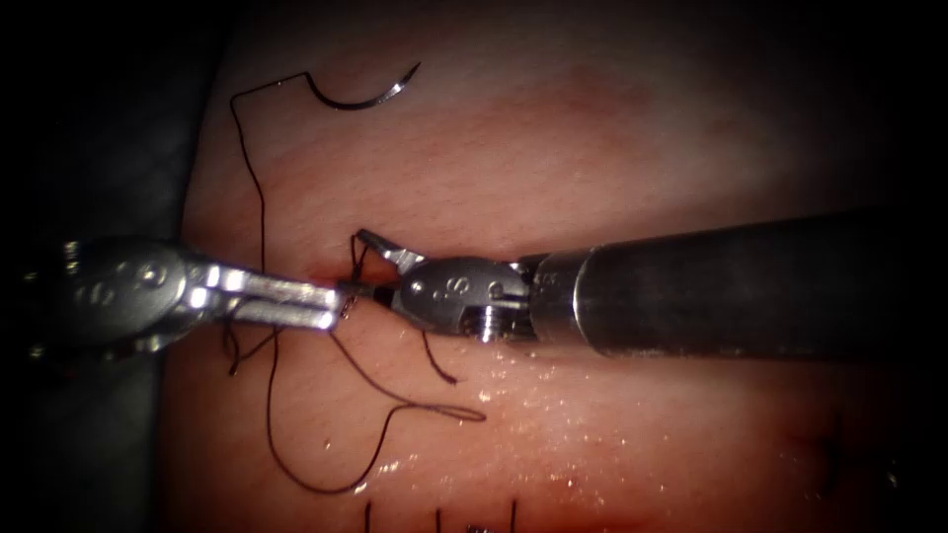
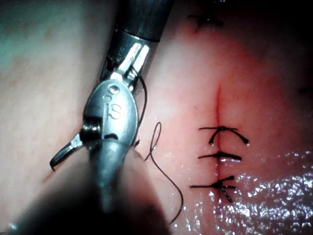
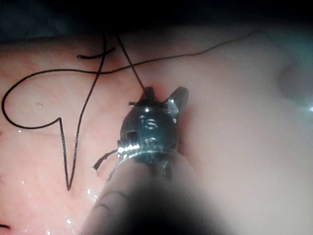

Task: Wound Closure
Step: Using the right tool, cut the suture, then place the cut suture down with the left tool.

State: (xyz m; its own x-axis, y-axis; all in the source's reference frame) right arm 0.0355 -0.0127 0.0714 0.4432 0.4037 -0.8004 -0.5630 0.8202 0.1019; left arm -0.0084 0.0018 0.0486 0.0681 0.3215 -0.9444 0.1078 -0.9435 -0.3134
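Note:
The curved needle [image 1: 365,96] lies loose on top of the tissue [image 1: 592,128], far up from both tools, held by neither and not in the tissue. Its dark thread [image 1: 259,207] runs down to the tools and lies in loops [image 1: 395,405] below them. My left tool [image 1: 338,299] comes in from the left, jaws shut on the thread at a small red spot. My right tool [image 1: 357,262] meets it tip to tip with its jaws open and nothing in them; it also shows up close as [image 3: 161,95]. A thread end [image 1: 439,360] hangs under it.
Finished stitches [image 2: 220,156] cross the cut [image 2: 218,100], and their ends [image 1: 437,515] stand at the endoscope view's lower edge. Wet, shiny fluid [image 1: 553,415] covers the tissue below the right shaft [image 1: 750,286]. Dark bench lies left of the tissue edge.

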